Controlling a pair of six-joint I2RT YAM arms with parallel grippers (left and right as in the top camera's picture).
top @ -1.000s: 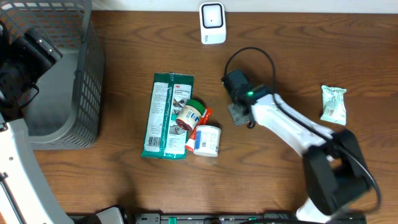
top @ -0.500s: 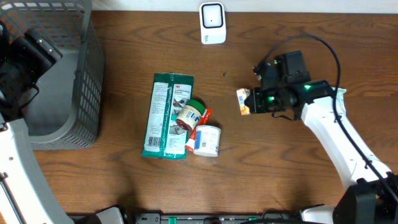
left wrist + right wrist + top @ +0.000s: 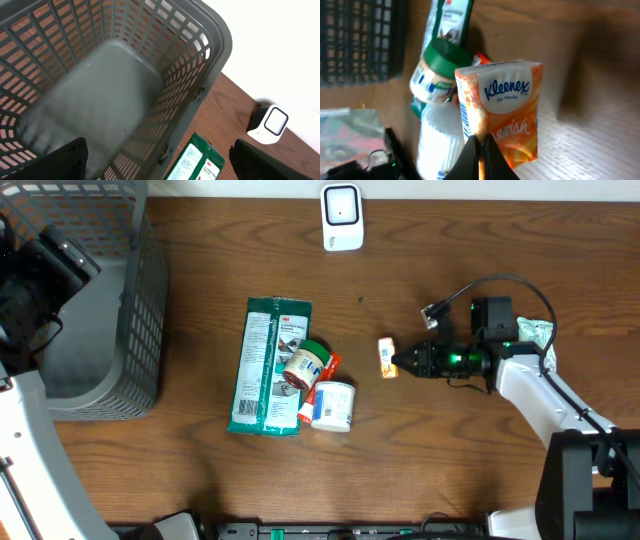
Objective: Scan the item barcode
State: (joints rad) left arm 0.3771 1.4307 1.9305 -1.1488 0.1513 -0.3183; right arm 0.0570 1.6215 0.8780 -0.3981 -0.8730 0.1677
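Note:
My right gripper (image 3: 481, 150) is shut on the lower edge of an orange Kleenex tissue pack (image 3: 507, 110), which it holds upright just above the table. Blue stripes run down the pack's narrow left face. From overhead, the pack (image 3: 387, 357) hangs at the tip of the right gripper (image 3: 402, 363), right of the middle. The white scanner (image 3: 342, 218) stands at the back edge, well away from the pack. My left gripper (image 3: 160, 167) is open and holds nothing, hovering over the grey basket (image 3: 200, 90).
A green 3M packet (image 3: 268, 365), a green-lidded jar (image 3: 305, 365) and a white bottle (image 3: 333, 406) lie together left of the pack. A small pale green packet (image 3: 537, 345) lies at the far right, behind the right arm. The basket (image 3: 150, 310) fills the back left corner.
The right arm has stayed right of the pile, lifting the tissue pack and turning its wrist to point left. The left arm has not moved.

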